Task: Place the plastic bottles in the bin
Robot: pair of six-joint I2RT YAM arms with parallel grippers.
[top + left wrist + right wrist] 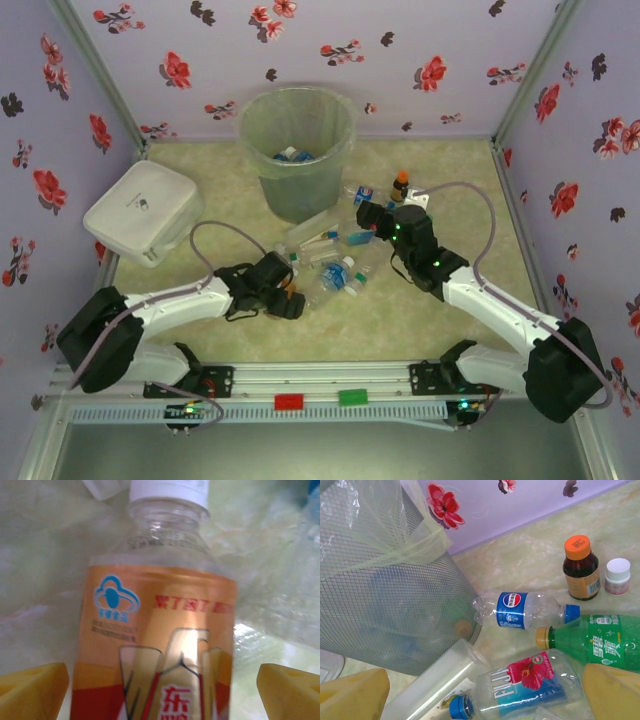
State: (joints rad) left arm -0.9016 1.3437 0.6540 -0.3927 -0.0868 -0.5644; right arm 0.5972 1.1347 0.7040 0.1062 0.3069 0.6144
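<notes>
Between the open jaws of my left gripper [162,692] lies a clear bottle [155,630] with an orange and red label and a white cap; a gap shows at the right finger [290,690]. My right gripper [482,695] is open above a clear Fiji bottle [530,685], next to a Pepsi bottle [520,611] and a green bottle [600,642]. From above, the left gripper [288,303] and right gripper [368,222] flank the pile of plastic bottles [335,265]. The bin [296,150] stands behind it with some bottles inside [293,155].
A white rounded-square container [145,210] sits at the left. A brown vial with an orange cap [581,570] and a small white-capped jar [618,576] stand to the right of the bin. A frosted tube [435,680] leans by the bin's mesh wall [385,615].
</notes>
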